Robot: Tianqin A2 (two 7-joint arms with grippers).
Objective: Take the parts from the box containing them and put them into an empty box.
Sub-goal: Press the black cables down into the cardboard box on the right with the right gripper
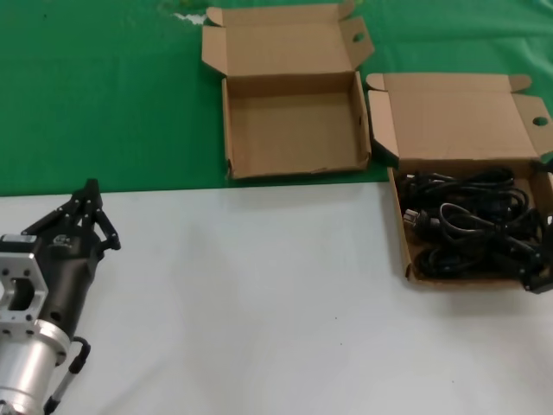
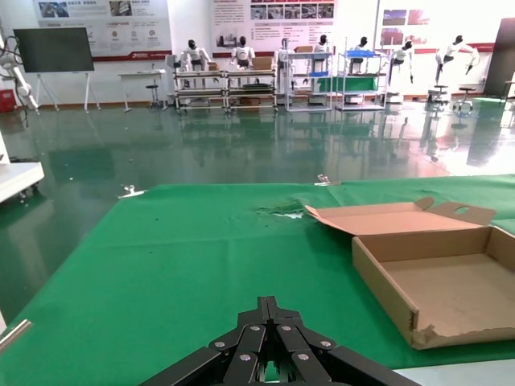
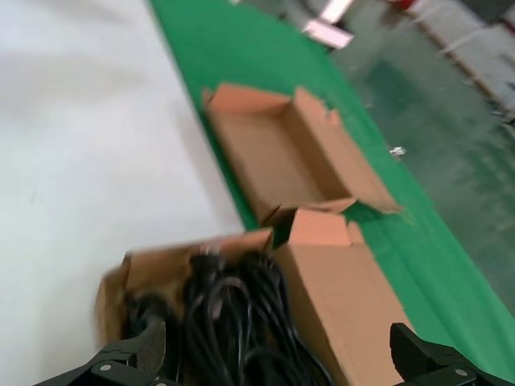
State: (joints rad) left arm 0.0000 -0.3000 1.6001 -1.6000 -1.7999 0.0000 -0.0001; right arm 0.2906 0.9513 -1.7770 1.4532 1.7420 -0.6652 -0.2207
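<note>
**Head view: two open boxes, left hand low on the white surface**

We note the left hand (image 1: 86, 203) at the near left over the white surface (image 1: 259, 303), its fingers drawn together at the tips. The empty box (image 1: 294, 130) lies open on the green cloth (image 1: 95, 86), lid folded back. Just to its right, the box containing cords (image 1: 415, 268) straddles the cloth edge. The black power cords (image 1: 471, 225) lie coiled inside. At that box's right edge we see the right hand.

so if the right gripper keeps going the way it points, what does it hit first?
Most likely the black coiled power cords in the shallow brown cardboard box: the open right gripper sits right over them, though depth is unclear.
</note>
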